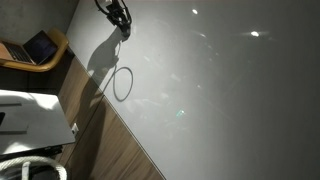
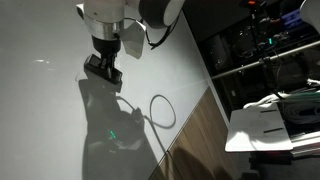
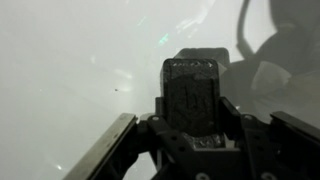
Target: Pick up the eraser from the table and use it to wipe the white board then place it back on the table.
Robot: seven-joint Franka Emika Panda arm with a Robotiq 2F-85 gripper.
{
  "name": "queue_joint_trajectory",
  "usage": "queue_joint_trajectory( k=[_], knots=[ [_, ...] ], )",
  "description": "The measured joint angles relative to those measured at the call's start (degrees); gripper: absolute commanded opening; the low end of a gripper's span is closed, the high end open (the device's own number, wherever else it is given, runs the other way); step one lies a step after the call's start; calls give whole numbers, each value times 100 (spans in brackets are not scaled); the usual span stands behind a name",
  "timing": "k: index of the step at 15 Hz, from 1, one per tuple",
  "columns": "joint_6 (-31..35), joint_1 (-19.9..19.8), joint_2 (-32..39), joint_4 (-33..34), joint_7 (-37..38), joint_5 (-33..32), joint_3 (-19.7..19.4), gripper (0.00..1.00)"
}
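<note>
I have the gripper [image 3: 192, 120] pinching the eraser [image 3: 192, 88] between its fingers, and the dark block pokes out ahead of them toward the board [image 3: 70, 70]. In an exterior view the eraser's tip sits at the board, where its shadow meets it, up and to the side of the cable's looped shadow [image 2: 162, 110]. The table [image 2: 262, 130] lies well apart, beyond the wood strip [image 2: 195, 140].
</note>
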Motion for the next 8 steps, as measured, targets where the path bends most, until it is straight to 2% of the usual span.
queue_joint_trajectory(
  k=[8],
  knots=[
    [-350, 502, 657, 789, -290, 73, 117, 29]
  ],
)
